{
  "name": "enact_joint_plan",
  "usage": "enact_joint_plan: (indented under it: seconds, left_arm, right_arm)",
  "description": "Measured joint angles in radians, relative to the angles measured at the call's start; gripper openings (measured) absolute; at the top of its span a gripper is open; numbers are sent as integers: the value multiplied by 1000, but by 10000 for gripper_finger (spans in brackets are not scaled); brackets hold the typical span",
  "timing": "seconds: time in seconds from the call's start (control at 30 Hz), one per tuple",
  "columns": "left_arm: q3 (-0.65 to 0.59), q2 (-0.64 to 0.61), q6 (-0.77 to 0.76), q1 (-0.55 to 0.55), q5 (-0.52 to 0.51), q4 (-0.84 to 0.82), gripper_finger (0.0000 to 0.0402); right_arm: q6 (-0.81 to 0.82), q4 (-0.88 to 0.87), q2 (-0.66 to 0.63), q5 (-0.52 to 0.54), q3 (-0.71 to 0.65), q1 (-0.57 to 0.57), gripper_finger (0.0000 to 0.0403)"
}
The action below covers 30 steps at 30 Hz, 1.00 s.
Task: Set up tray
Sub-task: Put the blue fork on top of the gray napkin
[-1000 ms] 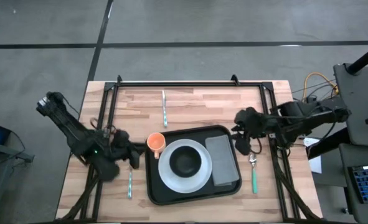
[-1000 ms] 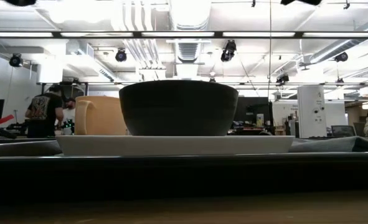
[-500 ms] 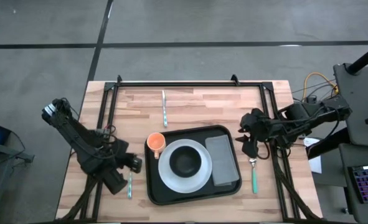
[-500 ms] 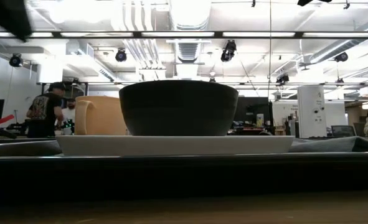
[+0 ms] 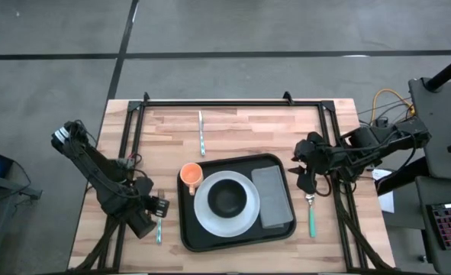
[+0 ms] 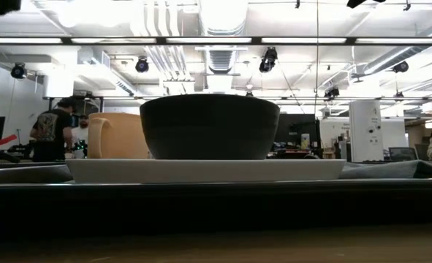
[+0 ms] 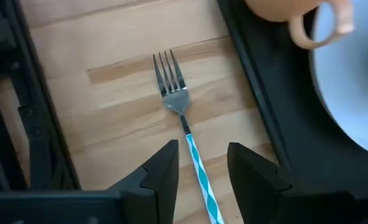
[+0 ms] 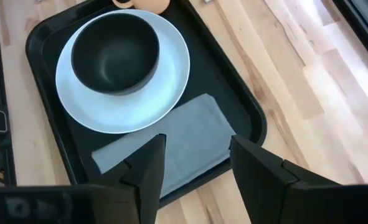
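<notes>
The wooden table (image 5: pixel 233 130) carries the black tray (image 5: pixel 191 229) just below its centre, toward six o'clock in the high view. On the tray lie a white plate (image 5: pixel 210 218) with a dark bowl (image 5: pixel 227 198) in its middle, and a grey napkin (image 5: pixel 271 197) at three o'clock from the plate. An orange cup (image 5: pixel 191 175) sits at the tray's ten o'clock corner, over the rim.

Three pieces of cutlery remain off the tray. A utensil with a green handle (image 5: pixel 311 214) lies at three o'clock from the tray, its long axis running twelve to six. A fork (image 7: pixel 174 99) with a blue striped handle lies at nine o'clock from the tray, also running twelve to six alongside the tray's edge. Another blue-handled utensil (image 5: pixel 201 131) lies at twelve o'clock, just off the tray's top edge.

The left gripper (image 7: pixel 199 163) hovers right over the fork's handle, its fingers narrowly parted either side of it and holding nothing; the tines point away from the gripper. This arm is plainly nearer the fork, so a grasp across the handle looks like the next step.

The right gripper (image 8: pixel 193 158) waits just outside the tray's three o'clock edge, fingers apart and empty.
</notes>
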Motion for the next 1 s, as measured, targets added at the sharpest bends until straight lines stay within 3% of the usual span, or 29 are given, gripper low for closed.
enact_joint_plan:
  seconds: [0.13, 0.33, 0.47, 1.0]
  left_arm:
    - [-104, 0, 0, 14, -2, 108, 118]
    - [-290, -1, 85, 14, 40, 407, 118]
    - [-343, -7, -67, 15, 144, 414, 118]
    - [-326, 93, -78, 70, 111, 472, 118]
  right_arm:
    - [-2, 2, 0, 0, 0, 0, 169]
    - [-10, 2, 0, -3, 1, 0, 169]
    - [-16, 3, -1, -7, 4, 0, 169]
    - [-9, 7, -5, -10, 5, 0, 169]
